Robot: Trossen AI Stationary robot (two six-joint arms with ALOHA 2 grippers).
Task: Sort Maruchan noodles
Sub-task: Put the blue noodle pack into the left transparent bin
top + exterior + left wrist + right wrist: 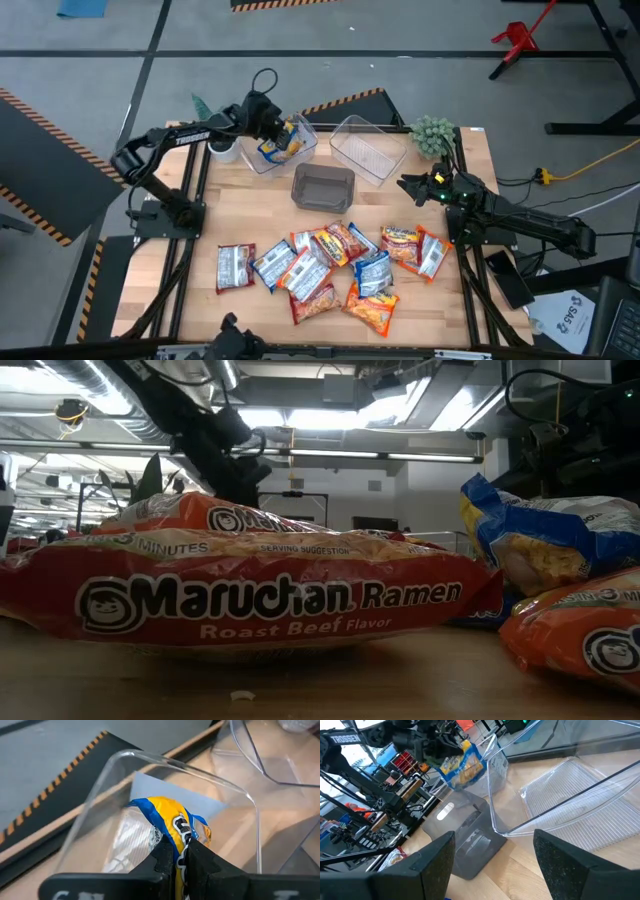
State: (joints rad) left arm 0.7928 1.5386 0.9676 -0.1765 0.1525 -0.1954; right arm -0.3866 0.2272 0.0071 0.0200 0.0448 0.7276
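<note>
Several Maruchan packets [330, 268], red-white, orange and blue-yellow, lie scattered flat on the table's near half; one red packet [250, 595] fills the low view. My left gripper [180, 862] is over the left clear bin [280, 148] at the far left, shut on a blue-yellow packet [170, 822]. My right gripper [492, 860] waits open at the table's right side, pointing toward the grey bin [467, 837] and the right clear bin [570, 790]. My left gripper pinches the blue-yellow packet between its two fingers [162, 865], coming from above and slanting down into the clear bin. The hold is on one crumpled end of the wrapper [181, 832]. The packet is lifted, bulging forward of the fingertips over the bin's floor.
Three bins sit in a row across the table's far half: clear left, grey middle [322, 188], clear right [368, 148]. A white cup [224, 150] stands left of the left bin. A small green plant [433, 134] sits at the far right corner.
</note>
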